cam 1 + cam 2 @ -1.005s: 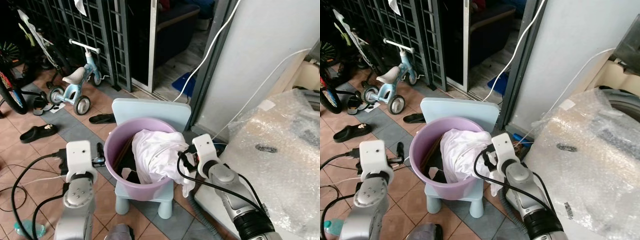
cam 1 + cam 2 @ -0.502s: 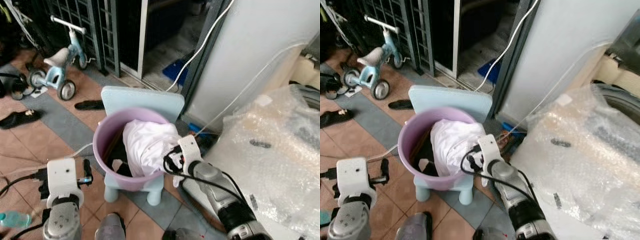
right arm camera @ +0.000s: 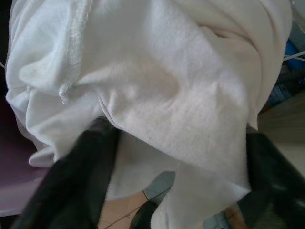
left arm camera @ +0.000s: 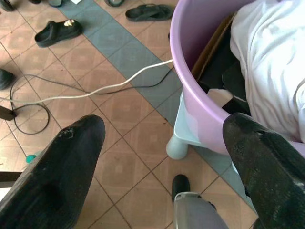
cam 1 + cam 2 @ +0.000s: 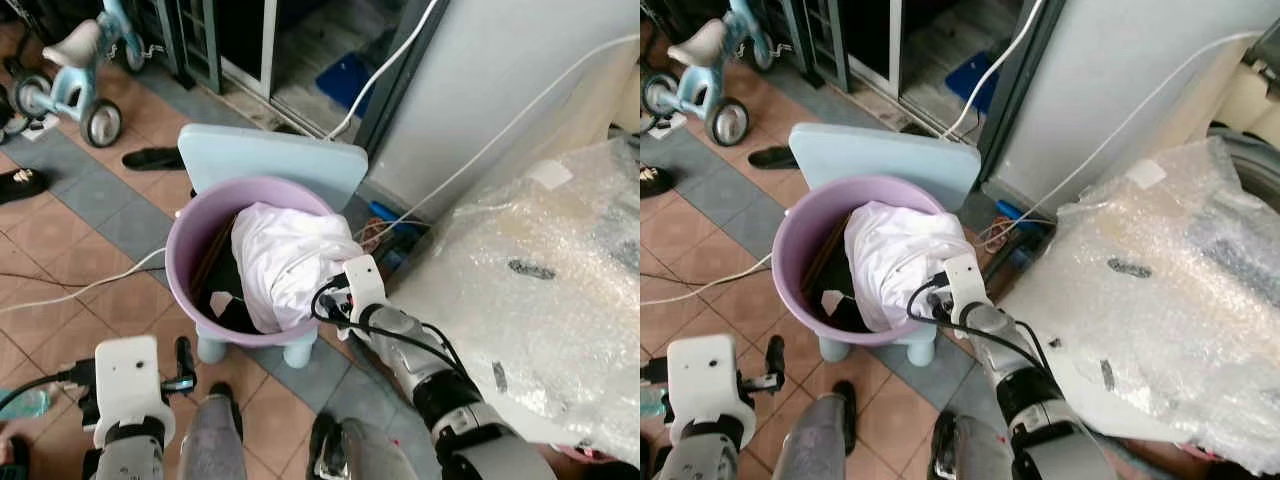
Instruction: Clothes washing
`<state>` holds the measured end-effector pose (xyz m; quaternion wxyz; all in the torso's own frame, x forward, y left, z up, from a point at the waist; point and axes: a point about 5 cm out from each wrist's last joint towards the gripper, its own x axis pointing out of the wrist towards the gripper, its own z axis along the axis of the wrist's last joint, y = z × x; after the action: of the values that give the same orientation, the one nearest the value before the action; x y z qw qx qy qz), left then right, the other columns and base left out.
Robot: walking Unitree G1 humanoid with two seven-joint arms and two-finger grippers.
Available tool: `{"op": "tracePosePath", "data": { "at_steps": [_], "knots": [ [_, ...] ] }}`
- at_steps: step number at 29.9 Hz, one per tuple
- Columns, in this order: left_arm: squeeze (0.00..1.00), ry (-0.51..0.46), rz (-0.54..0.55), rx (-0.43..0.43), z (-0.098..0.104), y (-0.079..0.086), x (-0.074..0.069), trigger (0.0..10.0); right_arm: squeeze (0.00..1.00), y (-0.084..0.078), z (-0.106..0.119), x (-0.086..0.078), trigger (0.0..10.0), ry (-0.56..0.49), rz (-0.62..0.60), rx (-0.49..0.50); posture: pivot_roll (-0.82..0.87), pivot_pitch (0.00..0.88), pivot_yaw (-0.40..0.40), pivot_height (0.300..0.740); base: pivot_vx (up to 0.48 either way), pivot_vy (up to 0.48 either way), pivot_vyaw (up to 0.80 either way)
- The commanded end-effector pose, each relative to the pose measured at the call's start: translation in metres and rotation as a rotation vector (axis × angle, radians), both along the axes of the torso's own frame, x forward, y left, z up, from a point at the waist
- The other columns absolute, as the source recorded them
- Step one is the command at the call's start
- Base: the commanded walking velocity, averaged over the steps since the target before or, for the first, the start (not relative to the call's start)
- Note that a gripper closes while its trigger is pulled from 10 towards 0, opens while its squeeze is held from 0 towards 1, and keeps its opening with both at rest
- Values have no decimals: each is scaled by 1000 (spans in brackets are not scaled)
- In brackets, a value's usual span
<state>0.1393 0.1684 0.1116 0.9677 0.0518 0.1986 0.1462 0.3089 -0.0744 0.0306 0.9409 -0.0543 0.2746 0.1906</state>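
One relation matters: the white cloth [image 5: 285, 262] is heaped in the purple tub [image 5: 190, 238], spilling over its right rim, and the right end effector [image 3: 167, 191] sits right at that overhang, fingers spread with cloth between them. So the right arm is nearer. The left end effector [image 4: 162, 157] hangs open, near and left of the tub, above tile floor [image 5: 70, 270]. The tub rests on a small blue chair [image 5: 270, 165], with a bubble-wrapped bulk [image 5: 540, 280] to the right.

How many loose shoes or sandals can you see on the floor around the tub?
At least 5: a black sandal behind the light blue chair, a black shoe further left, a dark toe at the left wrist view's edge, and more along its top edge. More may lie out of frame.
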Motion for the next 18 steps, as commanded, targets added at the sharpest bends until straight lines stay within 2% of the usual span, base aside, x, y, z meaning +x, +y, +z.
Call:
{"op": "tracePosePath", "data": {
  "at_steps": [1, 11, 18],
  "knots": [
    [0, 11, 4, -4, 1, -2, -2, 10000, 0, -7, -8, -4, 0, 28, -32, -10, 222, 300, -188, 740, 0, 0, 0],
    [0, 7, 8, 1, 0, -2, 4, 10000, 0, -20, -6, 2, 0, -19, -100, -13, 206, 289, -198, 740, 0, 0, 0],
    [0, 2, 18, 11, -1, 0, 10, 10000, 0, -19, 0, 7, 0, -45, -118, 12, 199, 276, -207, 740, 0, 0, 0]
  ]
}}
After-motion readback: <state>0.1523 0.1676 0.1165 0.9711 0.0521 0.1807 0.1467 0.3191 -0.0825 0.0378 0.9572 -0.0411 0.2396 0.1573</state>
